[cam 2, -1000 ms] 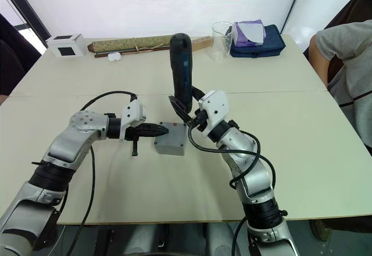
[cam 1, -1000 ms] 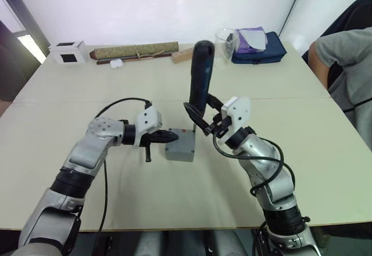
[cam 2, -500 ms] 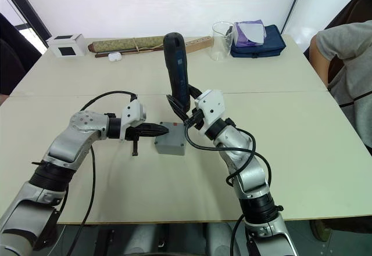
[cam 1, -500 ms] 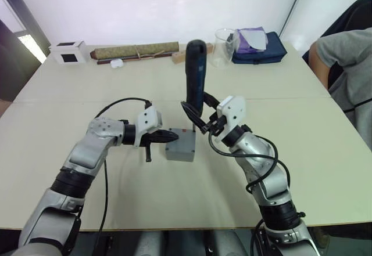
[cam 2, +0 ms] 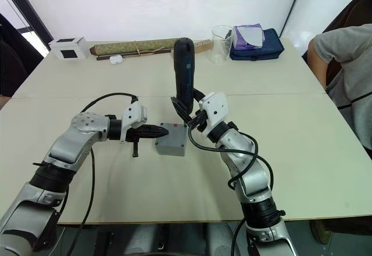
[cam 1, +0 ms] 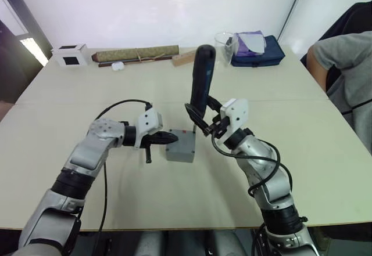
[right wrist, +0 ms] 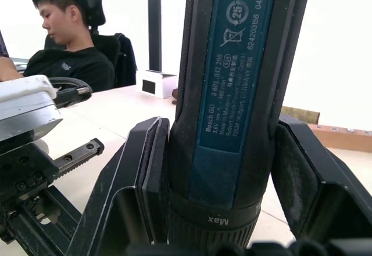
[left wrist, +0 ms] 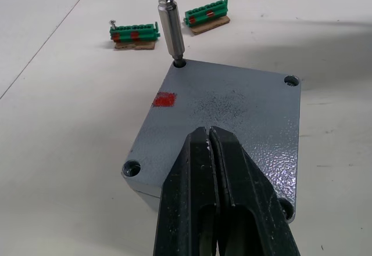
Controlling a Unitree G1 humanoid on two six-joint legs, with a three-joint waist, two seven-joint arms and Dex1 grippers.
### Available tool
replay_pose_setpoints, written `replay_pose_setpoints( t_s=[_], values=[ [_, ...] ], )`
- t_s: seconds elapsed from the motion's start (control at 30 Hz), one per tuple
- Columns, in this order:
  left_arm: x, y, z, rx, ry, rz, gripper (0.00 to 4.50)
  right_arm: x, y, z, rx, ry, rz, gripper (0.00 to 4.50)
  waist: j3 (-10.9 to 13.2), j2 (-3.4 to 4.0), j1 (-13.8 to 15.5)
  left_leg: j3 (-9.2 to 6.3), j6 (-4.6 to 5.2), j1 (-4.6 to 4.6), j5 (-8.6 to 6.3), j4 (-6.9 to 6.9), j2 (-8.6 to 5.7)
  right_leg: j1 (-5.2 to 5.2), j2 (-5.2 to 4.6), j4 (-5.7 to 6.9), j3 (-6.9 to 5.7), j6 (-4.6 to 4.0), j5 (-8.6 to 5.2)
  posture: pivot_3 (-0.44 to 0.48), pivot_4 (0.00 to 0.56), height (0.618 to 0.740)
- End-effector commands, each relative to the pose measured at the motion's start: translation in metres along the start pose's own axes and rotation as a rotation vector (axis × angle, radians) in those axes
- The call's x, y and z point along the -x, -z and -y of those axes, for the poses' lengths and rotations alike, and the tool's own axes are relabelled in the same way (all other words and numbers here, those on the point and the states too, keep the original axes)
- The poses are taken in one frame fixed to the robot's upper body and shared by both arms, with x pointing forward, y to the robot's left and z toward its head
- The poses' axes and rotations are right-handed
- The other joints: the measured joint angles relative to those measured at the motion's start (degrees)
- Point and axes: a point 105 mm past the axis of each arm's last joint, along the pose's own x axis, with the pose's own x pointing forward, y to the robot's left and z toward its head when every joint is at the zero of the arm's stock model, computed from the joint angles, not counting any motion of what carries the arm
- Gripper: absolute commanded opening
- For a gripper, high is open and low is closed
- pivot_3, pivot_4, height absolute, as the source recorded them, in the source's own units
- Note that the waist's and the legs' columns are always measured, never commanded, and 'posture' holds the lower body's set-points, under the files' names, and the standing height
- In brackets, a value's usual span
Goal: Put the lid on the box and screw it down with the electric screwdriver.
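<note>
Across the pale surface (cam 1: 70, 93), your two arms are meeting near the middle. Your right claw (cam 2: 187, 112) is pinching the electric screwdriver (cam 2: 184, 70), holding it nearly upright with its metal bit seated in a corner screw hole of the lid (left wrist: 226, 111). That lid is sitting on the box (cam 1: 180, 147), red mark facing up. Your left claw (left wrist: 215, 180), pressed together, is bearing on the lid's left part. Two green connector strips (left wrist: 135, 32) are lying just to the right of the box.
</note>
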Motion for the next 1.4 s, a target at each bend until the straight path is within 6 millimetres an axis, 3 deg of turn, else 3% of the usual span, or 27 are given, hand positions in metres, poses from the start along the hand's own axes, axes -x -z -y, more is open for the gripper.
replay_pose_setpoints(
  t_s=[0.03, 0.33, 0.47, 0.8, 1.03, 1.27, 1.4],
  values=[
    [-0.002, 0.008, 0.004, 0.014, 0.011, -0.024, 0.0, 0.008, 0.038, 0.002, -0.079, 0.034, -0.174, 2.1, -0.07, -0.05, 0.01, 0.0, 0.0, 0.0, 0.0, 0.0, 0.0, 0.0, 0.0, 0.0, 0.0, 0.0, 0.0, 0.0, 0.15, 0.736],
    [-0.003, 0.012, 0.007, 0.013, 0.018, -0.036, 0.0, 0.012, 0.053, 0.0, -0.072, 0.036, -0.266, 2.1, -1.0, -0.14, 0.01, 0.0, 0.0, 0.1, 0.0, -0.14, 0.0, 0.08, -0.01, -0.12, 0.0, -0.07, -0.04, 0.0, 0.15, 0.736],
    [-0.005, 0.013, 0.009, 0.016, 0.023, -0.037, 0.0, 0.019, 0.065, -0.001, -0.05, 0.034, -0.334, 2.1, -1.2, -0.19, 0.04, 0.01, 0.0, 0.87, 0.0, -0.67, 0.02, 0.8, -0.01, -0.64, 0.0, -0.2, -0.13, 0.0, 0.15, 0.736],
    [-0.006, 0.012, 0.01, 0.02, 0.031, -0.026, 0.0, 0.018, 0.062, 0.0, -0.037, 0.038, -0.325, 2.1, -1.42, -0.23, 0.09, -0.03, -0.01, 0.88, -0.01, -0.74, 0.04, 0.8, -0.03, -0.71, 0.0, -0.32, -0.23, 0.0, 0.15, 0.736],
    [-0.005, 0.008, 0.013, 0.018, 0.037, -0.023, 0.0, 0.006, 0.028, 0.008, 0.049, 0.032, -0.225, 2.1, -1.41, -0.22, 0.16, -0.08, -0.01, 0.85, -0.01, -0.75, 0.06, 0.77, -0.04, -0.75, 0.0, -0.32, -0.26, 0.0, 0.15, 0.736],
    [0.005, -0.007, 0.014, 0.009, 0.046, 0.015, 0.0, -0.008, -0.054, 0.022, -0.031, 0.036, -0.041, 2.1, -1.08, -0.11, 0.3, -0.17, -0.01, 0.46, -0.01, -0.75, 0.07, 0.4, -0.06, -0.75, 0.02, -0.37, -0.28, 0.0, 0.15, 0.736],
    [0.009, -0.027, 0.014, -0.005, 0.058, 0.071, 0.0, -0.004, -0.092, 0.05, -0.126, 0.102, -0.012, 2.1, -0.58, 0.0, 0.33, -0.18, -0.02, -0.41, 0.01, -0.61, 0.05, -0.43, -0.1, -0.62, 0.02, -0.11, -0.09, 0.0, 0.15, 0.736]
  ],
)
